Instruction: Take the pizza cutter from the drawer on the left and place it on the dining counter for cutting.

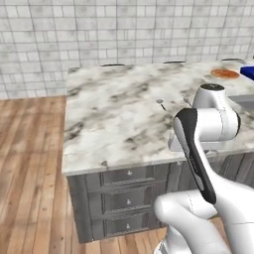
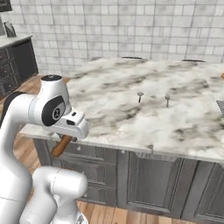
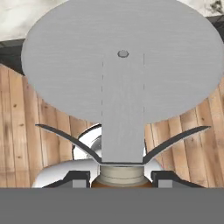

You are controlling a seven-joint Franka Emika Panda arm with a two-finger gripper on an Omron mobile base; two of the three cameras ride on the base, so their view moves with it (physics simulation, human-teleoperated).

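Hand view: my fingers [image 3: 118, 177] grip the pizza cutter [image 3: 120, 70], handle between them, blade pointing toward 12 o'clock. I judge the dining counter [image 2: 131, 109] lies above and ahead.

White arm [image 1: 208, 124], blk joint trim.

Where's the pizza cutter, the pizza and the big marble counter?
pizza cutter [image 3: 122, 78]: hand view, middle of its round grey blade.
pizza [image 1: 224, 73]: left base view, middle of the reddish disc.
counter [image 2: 131, 113]: right base view, bare marble near the front.
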